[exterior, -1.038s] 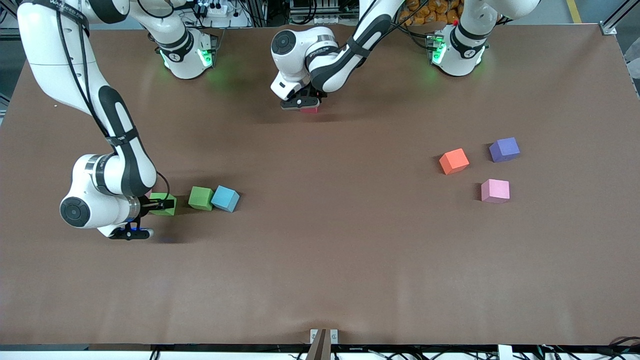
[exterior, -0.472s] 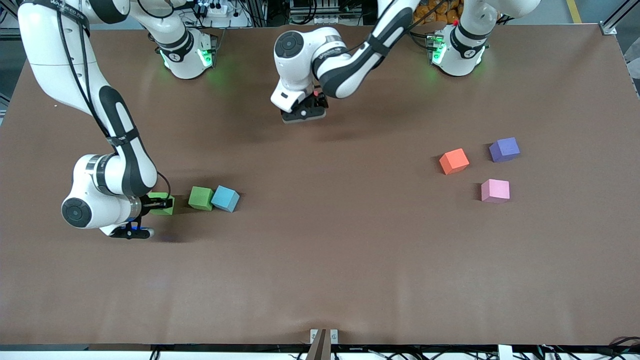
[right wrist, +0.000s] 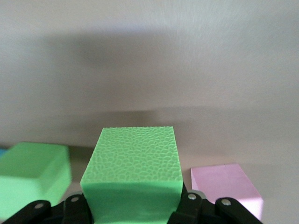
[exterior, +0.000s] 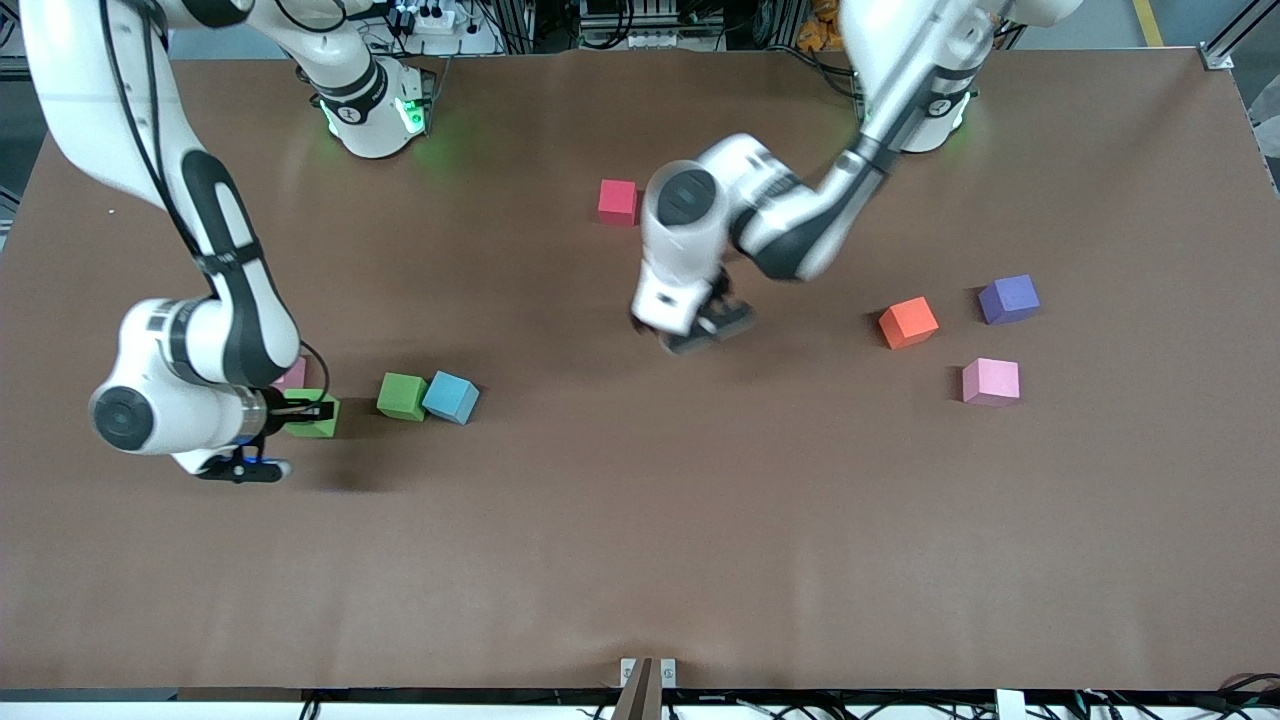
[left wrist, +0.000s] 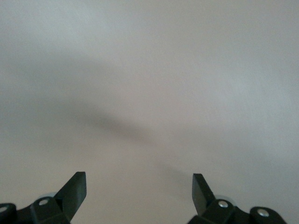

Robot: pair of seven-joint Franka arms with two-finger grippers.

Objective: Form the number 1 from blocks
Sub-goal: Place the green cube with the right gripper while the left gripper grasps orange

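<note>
Table: brown surface with foam cubes scattered toward both ends.
Left arm: comes from the base at the view's right; left gripper hangs over bare table mid-way along, jaws wide and holding nothing, as its wrist view confirms.
Right arm: reaches down at its own end of the table; right gripper has its jaws clamped on a green block, seen between the fingers in the wrist view.
Neighbours of the held block: a second green block just beside it, touching a blue block; a pink block close by, partly hidden by the arm.
Red block: alone, far up the table between the two bases, likely the top of the numeral.
Other end: orange block, purple block, second pink block, each apart.
Step in hand, as I judge: lift the held cube and carry it into line with the red one.
Doing it well: raise straight up first so the neighbouring green and pink cubes stay put; set it square, edges parallel.
</note>
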